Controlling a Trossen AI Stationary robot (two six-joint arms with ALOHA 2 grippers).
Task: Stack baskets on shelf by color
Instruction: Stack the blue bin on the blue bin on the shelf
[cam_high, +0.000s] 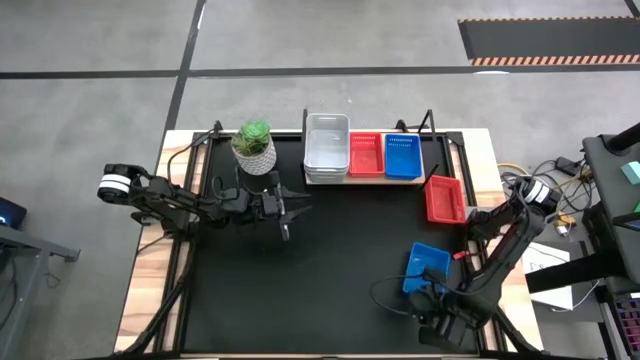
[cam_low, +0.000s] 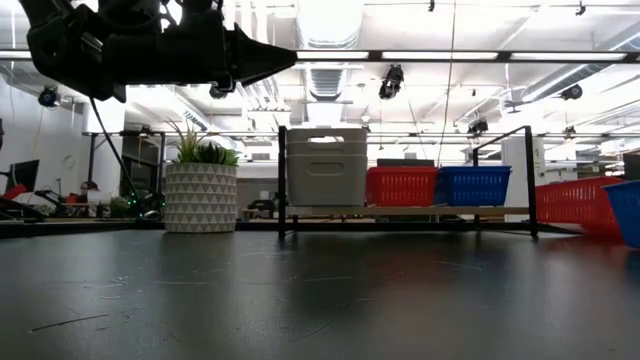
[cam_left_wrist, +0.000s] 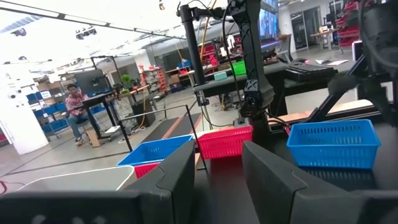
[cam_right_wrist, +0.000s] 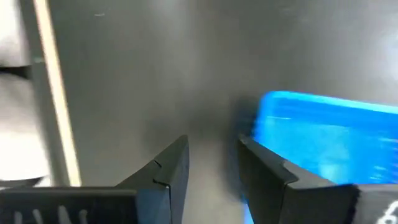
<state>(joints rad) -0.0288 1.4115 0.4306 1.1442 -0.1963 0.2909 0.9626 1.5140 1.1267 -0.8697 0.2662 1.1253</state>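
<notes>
- High view gives you the whole layout: the shelf (cam_high: 362, 180) sits at the upper centre of the frame, carrying a white-grey stack (cam_high: 327, 148) on its left, a red basket (cam_high: 365, 155) in the middle and a blue basket (cam_high: 401, 155) on its right.
- You see a second red basket (cam_high: 444, 198) off the shelf, just right of it on the black table (cam_high: 320, 280), and a loose blue basket (cam_high: 427, 268) at the lower right.
- Your left gripper (cam_high: 289, 212) hangs left of centre, below the plant pot (cam_high: 255, 146); its fingers (cam_left_wrist: 177, 177) stand apart with nothing between them.
- Your right gripper (cam_high: 432, 318) is at the lower right of the frame, just below the loose blue basket. In the right wrist view its fingers (cam_right_wrist: 168, 171) stand apart, the blue basket (cam_right_wrist: 323, 140) just beside one of them; you cannot tell whether it touches.
- Low view shows you the left arm (cam_low: 150, 50) at the upper left, above the pot (cam_low: 200, 195), and the shelf baskets lined up grey, red, blue across the centre.
</notes>
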